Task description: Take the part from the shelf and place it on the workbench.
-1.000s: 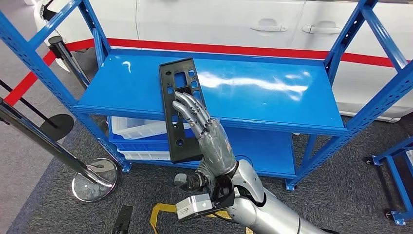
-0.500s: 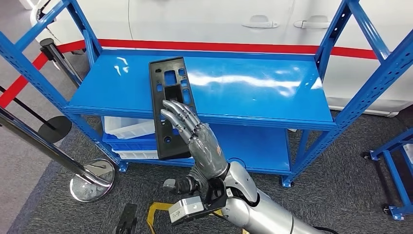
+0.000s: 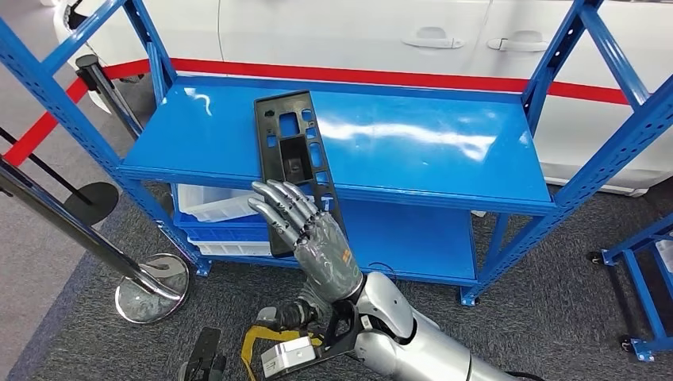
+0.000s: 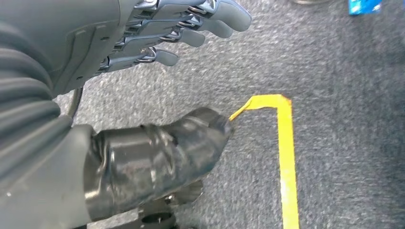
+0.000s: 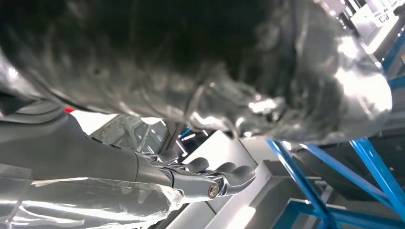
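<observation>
The black part (image 3: 297, 171), a long flat plate with cut-outs, lay on the top board of the blue shelf (image 3: 444, 159), its near end jutting out past the front edge. The right hand (image 3: 305, 234) was raised in front of that overhanging end, its fingers (image 3: 274, 200) stretched out and a little apart over the plate's lower section. The back of the hand hid that end of the plate, so contact between the palm or thumb and the part could not be made out; no grasp was visible, and whether the hand held the plate could not be told. In the right wrist view a dark, blurred shape covered most of the picture, with the fingers (image 5: 224, 174) extended beneath it.

The left hand (image 4: 143, 95) hung over grey carpet (image 4: 344, 71) marked with yellow tape (image 4: 285, 143), its fingers (image 4: 210, 19) straight and apart from the thumb (image 4: 157, 160), with nothing between them.

A white bin (image 3: 218, 205) sat on the lower board, partly hidden by the top board. A chrome post base (image 3: 155, 290) stood beside the rack, and a white car (image 3: 357, 32) stood behind, cut off by the frame's top.
</observation>
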